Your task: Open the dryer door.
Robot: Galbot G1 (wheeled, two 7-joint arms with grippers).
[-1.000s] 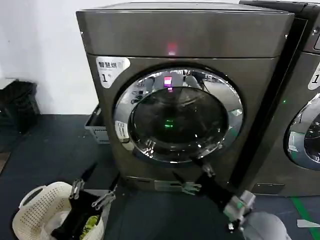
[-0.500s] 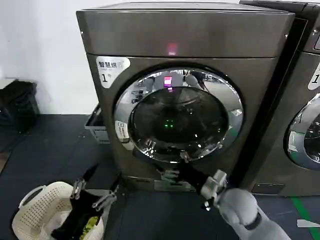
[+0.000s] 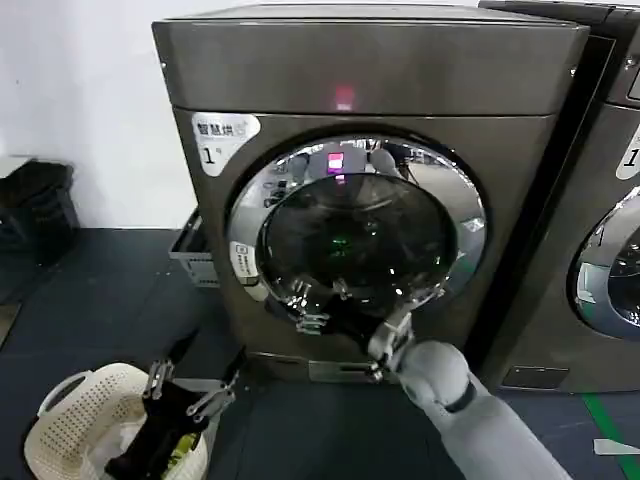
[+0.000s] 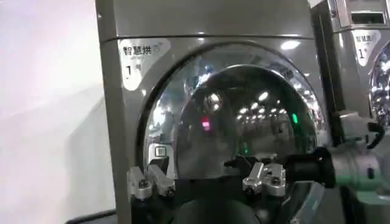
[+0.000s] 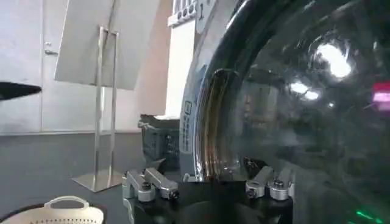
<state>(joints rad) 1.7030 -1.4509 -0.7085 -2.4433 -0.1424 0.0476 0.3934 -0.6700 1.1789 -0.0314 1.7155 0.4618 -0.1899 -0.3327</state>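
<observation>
The dryer door [image 3: 355,228] sat shut on the dryer [image 3: 370,70]. The right gripper [image 3: 318,306], fingers spread wide, reached its lower chrome rim. The left gripper [image 3: 190,375] hung open below it, over a basket [image 3: 70,420].

dryer [image 3: 370,75]: centre, against the back wall, on the floor
dryer door [image 3: 356,230]: on the dryer's front, below the sticker [image 3: 222,136]
second machine [image 3: 600,200]: just beside the dryer, on its right
right gripper [image 3: 318,308]: at the door's lower rim, left of centre, before the glass
left gripper [image 3: 195,375]: low at front left, above the basket [image 3: 70,420]
basket: on the floor, before and left of the dryer
tray [image 3: 192,250]: on the floor behind the dryer's left side, near the wall
</observation>
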